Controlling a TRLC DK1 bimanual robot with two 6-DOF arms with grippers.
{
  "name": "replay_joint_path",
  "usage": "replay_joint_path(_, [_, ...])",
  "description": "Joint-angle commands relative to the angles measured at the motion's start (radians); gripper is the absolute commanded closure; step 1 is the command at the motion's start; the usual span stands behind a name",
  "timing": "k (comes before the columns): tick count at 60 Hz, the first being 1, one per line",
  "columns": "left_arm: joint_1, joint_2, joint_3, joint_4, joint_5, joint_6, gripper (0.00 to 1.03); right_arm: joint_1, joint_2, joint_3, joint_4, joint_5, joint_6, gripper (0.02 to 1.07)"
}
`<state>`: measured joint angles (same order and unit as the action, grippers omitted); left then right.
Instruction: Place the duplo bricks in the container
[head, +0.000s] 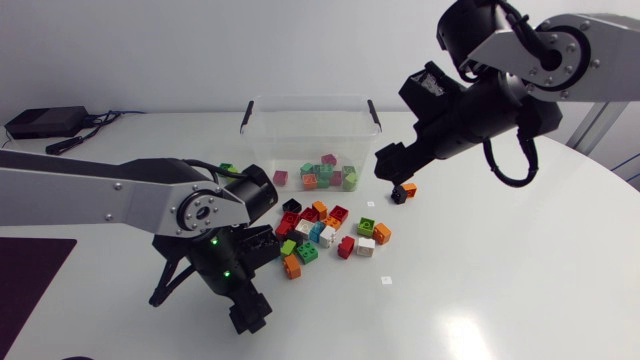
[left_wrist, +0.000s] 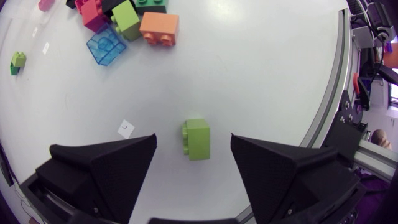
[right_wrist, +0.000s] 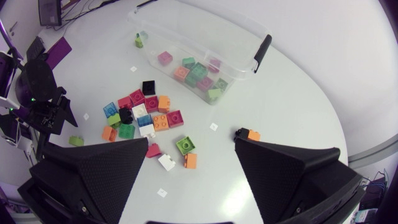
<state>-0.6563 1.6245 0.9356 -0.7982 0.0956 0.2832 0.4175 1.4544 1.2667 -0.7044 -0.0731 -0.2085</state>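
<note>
Several duplo bricks (head: 322, 177) lie in the clear container (head: 300, 100), a bigger pile (head: 325, 232) waits outside on the surface, left hand (left_wrist: 193, 138) spread around a lime green brick (left_wrist: 199, 142) without touching it, right hand (right_wrist: 191, 143) spread, empty

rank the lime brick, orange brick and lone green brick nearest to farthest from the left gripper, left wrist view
1. lime brick: between the left gripper's open fingers.
2. orange brick: ahead, at the pile's near edge.
3. lone green brick: farthest, well off to one side of the pile.

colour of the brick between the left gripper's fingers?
Lime green brick; clearest in the left wrist view.
</note>
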Motion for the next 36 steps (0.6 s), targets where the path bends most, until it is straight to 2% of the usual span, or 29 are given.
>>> replay_joint_path(1, [-0.006, 0.029, -0.026, 0.007, -0.005, -0.033, 0.37, 0.003, -0.017, -0.055, 0.022, 0.010, 0.023, 0.06])
replay_joint_path(3, [-0.008, 0.035, -0.031, 0.011, -0.005, -0.033, 0.43, 0.003, -0.019, -0.069, 0.029, 0.010, 0.023, 0.06])
replay_joint_path(8, [-0.011, 0.044, -0.043, 0.021, -0.005, -0.036, 0.48, 0.003, -0.020, -0.098, 0.043, 0.010, 0.029, 0.06])
replay_joint_path(27, [-0.031, 0.069, -0.073, 0.047, -0.005, -0.050, 0.49, -0.003, -0.008, -0.174, 0.105, 0.010, 0.034, 0.06])
replay_joint_path(32, [-0.032, 0.081, -0.073, 0.057, -0.005, -0.050, 0.66, -0.005, 0.006, -0.196, 0.125, 0.010, 0.035, 0.06])
replay_joint_path(36, [-0.045, 0.084, -0.083, 0.063, -0.005, -0.050, 0.68, -0.005, 0.029, -0.222, 0.154, 0.010, 0.041, 0.06])
